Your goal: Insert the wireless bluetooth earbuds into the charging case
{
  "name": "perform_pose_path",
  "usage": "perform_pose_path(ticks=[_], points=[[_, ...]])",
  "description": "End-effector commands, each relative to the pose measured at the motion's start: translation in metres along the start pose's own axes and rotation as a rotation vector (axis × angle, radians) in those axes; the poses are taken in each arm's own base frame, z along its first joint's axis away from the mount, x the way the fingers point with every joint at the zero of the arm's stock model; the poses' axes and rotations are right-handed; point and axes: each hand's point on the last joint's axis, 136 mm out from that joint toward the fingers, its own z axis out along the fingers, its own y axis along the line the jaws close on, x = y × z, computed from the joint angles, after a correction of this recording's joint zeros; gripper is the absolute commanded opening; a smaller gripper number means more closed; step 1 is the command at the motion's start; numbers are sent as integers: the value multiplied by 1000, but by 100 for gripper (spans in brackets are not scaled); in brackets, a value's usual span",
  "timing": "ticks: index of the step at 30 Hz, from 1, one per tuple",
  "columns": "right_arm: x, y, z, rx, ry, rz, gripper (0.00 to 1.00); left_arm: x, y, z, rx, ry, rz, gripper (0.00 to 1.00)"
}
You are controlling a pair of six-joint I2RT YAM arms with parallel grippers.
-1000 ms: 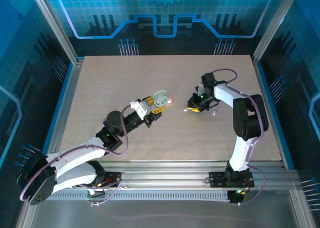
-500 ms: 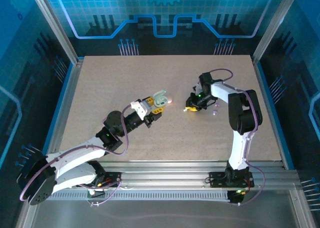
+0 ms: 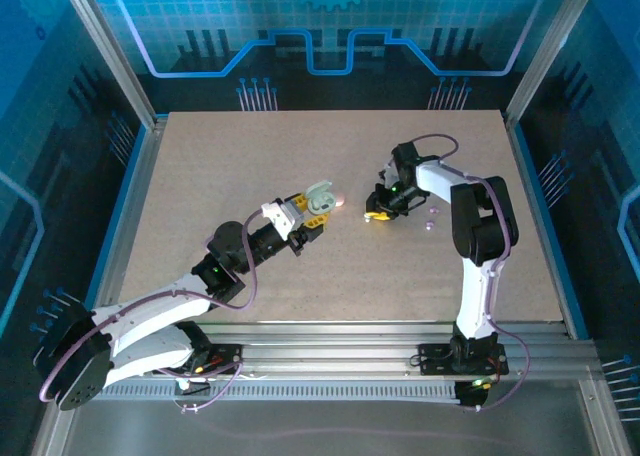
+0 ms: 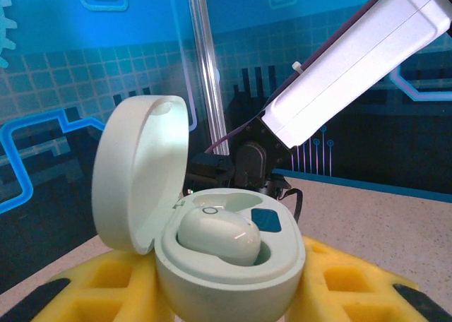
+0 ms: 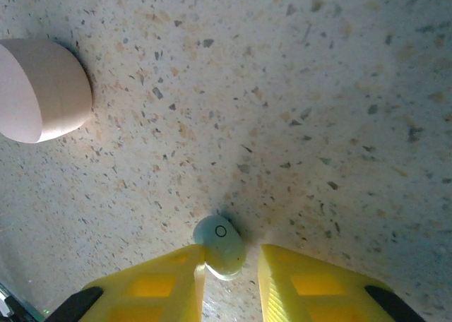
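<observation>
Right wrist, greenish earbud (image 5: 219,246) between tips of right pincer (image 5: 232,264), touching one

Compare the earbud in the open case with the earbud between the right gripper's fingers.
The cased earbud sits in the open charging case held by the left gripper; the loose earbud lies on the table between the fingers of the right gripper. The cased earbud looks creamy white, the loose earbud pale green. Both are small, smooth and rounded.

Speckled table (image 5: 318,89), blue backdrop (image 4: 56,68)
</observation>
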Motion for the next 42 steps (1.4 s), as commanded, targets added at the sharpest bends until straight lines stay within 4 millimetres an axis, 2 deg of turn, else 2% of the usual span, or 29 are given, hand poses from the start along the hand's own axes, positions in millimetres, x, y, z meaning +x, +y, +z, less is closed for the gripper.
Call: perform_pose_path(ticks=[1, 9, 15, 19, 23, 31, 34, 38, 42], points=[[8, 3, 11, 7, 57, -23, 29, -4, 2, -4, -20, -16, 17, 36], [9, 8, 16, 30, 76, -59, 31, -2, 2, -4, -20, -10, 15, 36], [11, 10, 19, 69, 86, -91, 28, -2, 2, -3, -20, -12, 14, 36], [13, 4, 15, 186, 82, -136, 24, -2, 3, -4, -27, -12, 15, 36], [17, 0, 3, 306, 53, -189, 21, -3, 7, -6, -50, -17, 23, 36], [43, -33, -33, 554, -12, -179, 21, -5, 14, -10, -96, -20, 44, 36], [53, -40, -40, 606, -23, -179, 22, -6, 17, -11, -112, -26, 52, 36], [64, -38, -38, 629, -11, -203, 22, -6, 18, -11, -118, -21, 58, 36], [71, -36, -28, 654, 15, -226, 23, -5, 17, -10, -115, -20, 51, 36]])
